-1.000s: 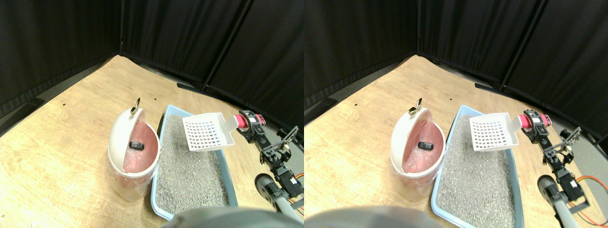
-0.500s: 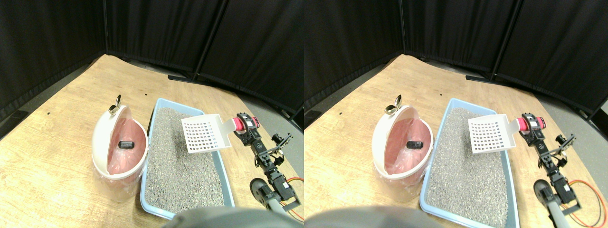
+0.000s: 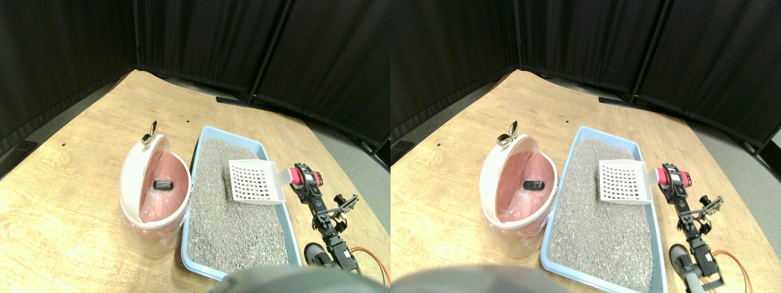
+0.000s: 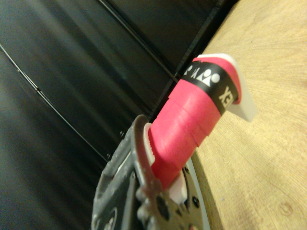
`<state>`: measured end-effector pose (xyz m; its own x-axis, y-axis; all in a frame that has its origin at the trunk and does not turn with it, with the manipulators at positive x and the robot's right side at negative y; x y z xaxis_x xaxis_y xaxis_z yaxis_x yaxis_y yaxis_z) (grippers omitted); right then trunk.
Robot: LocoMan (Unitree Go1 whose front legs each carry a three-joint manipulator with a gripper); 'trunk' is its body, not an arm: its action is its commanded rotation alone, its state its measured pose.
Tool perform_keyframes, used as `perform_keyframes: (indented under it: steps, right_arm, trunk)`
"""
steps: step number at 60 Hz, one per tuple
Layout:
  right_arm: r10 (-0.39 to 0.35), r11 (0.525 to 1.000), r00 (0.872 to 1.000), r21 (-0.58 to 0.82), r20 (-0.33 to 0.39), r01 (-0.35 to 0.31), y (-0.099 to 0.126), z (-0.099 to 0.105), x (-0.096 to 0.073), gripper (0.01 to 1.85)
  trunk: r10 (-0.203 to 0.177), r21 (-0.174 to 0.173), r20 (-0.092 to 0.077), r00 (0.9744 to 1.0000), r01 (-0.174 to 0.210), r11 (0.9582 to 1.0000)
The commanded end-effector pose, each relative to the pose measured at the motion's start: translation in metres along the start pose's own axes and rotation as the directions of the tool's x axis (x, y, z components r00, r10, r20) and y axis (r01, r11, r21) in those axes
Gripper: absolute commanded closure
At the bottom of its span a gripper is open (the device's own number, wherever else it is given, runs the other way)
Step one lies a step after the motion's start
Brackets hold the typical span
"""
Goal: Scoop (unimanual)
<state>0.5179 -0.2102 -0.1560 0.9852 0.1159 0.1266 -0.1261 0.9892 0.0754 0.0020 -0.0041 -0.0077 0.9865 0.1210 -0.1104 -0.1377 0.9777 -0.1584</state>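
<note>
One scoop [image 3: 251,182], clamped by its pink-wrapped handle [image 3: 295,177] in the right gripper [image 3: 304,179]: jaws closed on that handle, seen close up in the wrist view too. Hangs low over the far half of the blue litter tray [image 3: 291,227], slotted blade near the grey litter [image 3: 229,226]; touching or just above, cannot tell. Extends from the gripper out to the left, blade leading, handle trailing over the tray's right rim, long axis lying roughly across the tray. Looks empty, with no clump visible on the slots. Beyond the blade, further left: white bin [image 3: 129,183], just beside the tray's left wall, pink liner open, small dark object [image 3: 161,185] already inside. Probably calls next for a dip and a push leftward along the blade's own axis, should anything remain in the litter to lift.
</note>
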Motion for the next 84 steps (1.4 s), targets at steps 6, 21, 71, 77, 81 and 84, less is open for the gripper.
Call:
perform_keyframes:
  steps: [6,21,71,77,81,84]
  right_arm:
    - [-0.002,1.0,0.998,0.027,0.069,0.001,-0.004,-0.005,-0.002,1.8]
    - [-0.065,0.995,0.998,0.07,0.012,0.064,-0.006,-0.024,-0.012,1.8]
    - [-0.111,0.989,0.953,0.063,-0.283,0.134,-0.014,-0.026,-0.016,0.37]
    - [-0.081,0.989,0.948,0.092,-0.308,0.114,-0.013,-0.02,-0.016,0.27]
    - [-0.081,0.991,0.944,0.079,-0.32,0.112,-0.013,-0.016,-0.017,0.26]
    - [-0.071,0.991,0.945,0.086,-0.318,0.104,-0.011,-0.012,-0.02,0.26]
  trunk:
    - [0.0,-0.01,0.001,1.0,0.0,0.9999]
    - [-0.002,0.002,-0.003,1.0,0.002,1.0]
    - [-0.002,0.001,-0.012,0.9999,0.003,1.0]
    - [-0.002,0.0,-0.01,0.9999,0.002,1.0]
    - [-0.002,0.001,-0.009,1.0,0.002,1.0]
    - [-0.003,0.003,-0.01,0.9999,0.003,1.0]
